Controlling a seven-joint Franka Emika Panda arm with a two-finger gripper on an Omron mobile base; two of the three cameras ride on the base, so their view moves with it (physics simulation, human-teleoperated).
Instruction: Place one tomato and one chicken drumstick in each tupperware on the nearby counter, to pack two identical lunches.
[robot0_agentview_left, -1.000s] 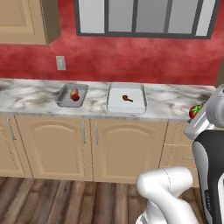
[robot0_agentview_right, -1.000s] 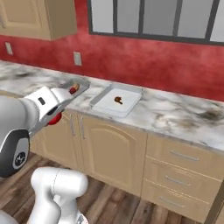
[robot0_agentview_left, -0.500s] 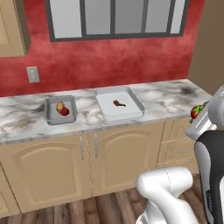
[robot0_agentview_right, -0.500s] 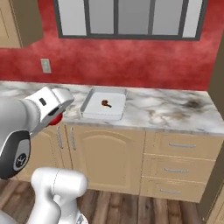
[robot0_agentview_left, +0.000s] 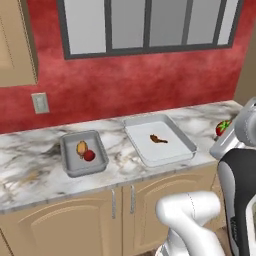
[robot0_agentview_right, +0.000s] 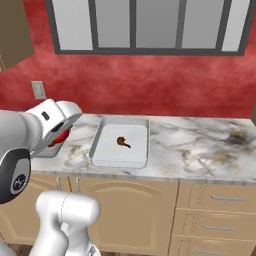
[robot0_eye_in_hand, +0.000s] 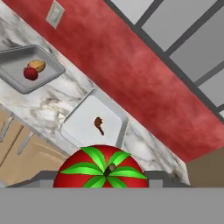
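Squarely in pincer (robot0_eye_in_hand: 100, 175): round glossy tomato (robot0_eye_in_hand: 100, 168)

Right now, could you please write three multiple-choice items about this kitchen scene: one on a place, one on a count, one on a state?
1. Where does the lone drumstick lie?
A. In the large white container
B. On the bare counter
C. In the small grey container

2. How many tomatoes can be seen in all?
A. One
B. Two
C. Three

3. What is the state of the gripper?
A. Open and empty
B. Shut on a drumstick
C. Shut on a tomato

Answers:
1. A, the drumstick lies alone on the white floor of the large container.
2. A, only the one held tomato.
3. C, the hand view shows the red tomato with green leaves right at the gripper.
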